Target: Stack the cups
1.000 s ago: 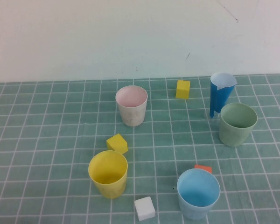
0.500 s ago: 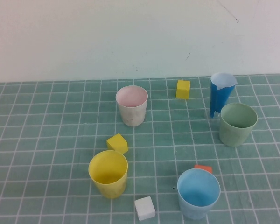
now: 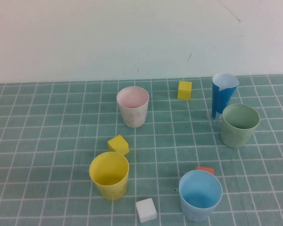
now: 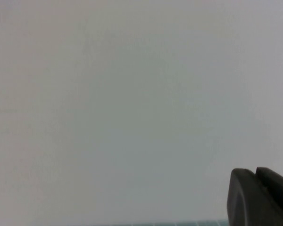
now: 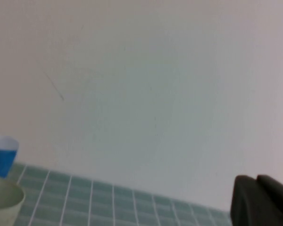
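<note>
While the closed left gripper and closed right gripper face the wall, pale green cup and dark-blue cone stand well clear of the right one.

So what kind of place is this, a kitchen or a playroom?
More likely a robot test bench. A green grid mat against a bare white wall holds only practice props: plastic cups like the yellow cup and foam cubes like the white cube. Left gripper and right gripper are rising, shut.
</note>
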You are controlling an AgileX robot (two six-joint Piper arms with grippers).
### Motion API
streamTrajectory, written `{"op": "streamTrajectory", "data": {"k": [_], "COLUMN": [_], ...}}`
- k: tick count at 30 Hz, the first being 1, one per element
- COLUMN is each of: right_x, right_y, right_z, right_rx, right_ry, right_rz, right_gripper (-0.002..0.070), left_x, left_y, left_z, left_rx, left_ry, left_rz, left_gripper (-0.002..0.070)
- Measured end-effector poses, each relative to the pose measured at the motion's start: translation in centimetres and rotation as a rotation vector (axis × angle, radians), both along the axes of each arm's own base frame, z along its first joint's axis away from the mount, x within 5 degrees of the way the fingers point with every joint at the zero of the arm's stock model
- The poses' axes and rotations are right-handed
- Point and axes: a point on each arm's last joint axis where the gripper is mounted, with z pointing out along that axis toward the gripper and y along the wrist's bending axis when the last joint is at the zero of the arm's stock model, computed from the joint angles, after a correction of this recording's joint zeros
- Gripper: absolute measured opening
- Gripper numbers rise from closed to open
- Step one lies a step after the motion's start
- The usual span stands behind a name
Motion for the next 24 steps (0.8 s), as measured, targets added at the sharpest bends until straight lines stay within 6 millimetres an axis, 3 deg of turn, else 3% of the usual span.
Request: {"op": "streamTrajectory", "data": {"k": [4,9,17,24], "right_x": [1.4,3.8,5.6,5.7], "right_y": [-0.1,0.6,1.9,2.0], "right_z": [0.9,-0.5,-1.8,-1.9], "right_rx": [0.019,0.011,-0.064,-0.089], "right_ry": [0.205,0.458,0.602,0.612], "right_rz": [-0.004,0.097,0.287,0.308], "right_gripper": [-0.0003,-0.0003,-0.0003,-0.0003], "left_x": [1.2,4.7,11.6,16.7], "left_y": [-0.2,-0.7,-3.2,-4.7], "left_z": [2.1,2.9,1.3,-0.4], "left_rx": [0.025,0.026,0.073,0.176], "left_ry": [0.207,0.471,0.936,1.101], "left_rz": [-0.009,-0.029,-0.256,-0.431], "left_gripper": [-0.0003,-0.0003,-0.0003,-0.0003]}}
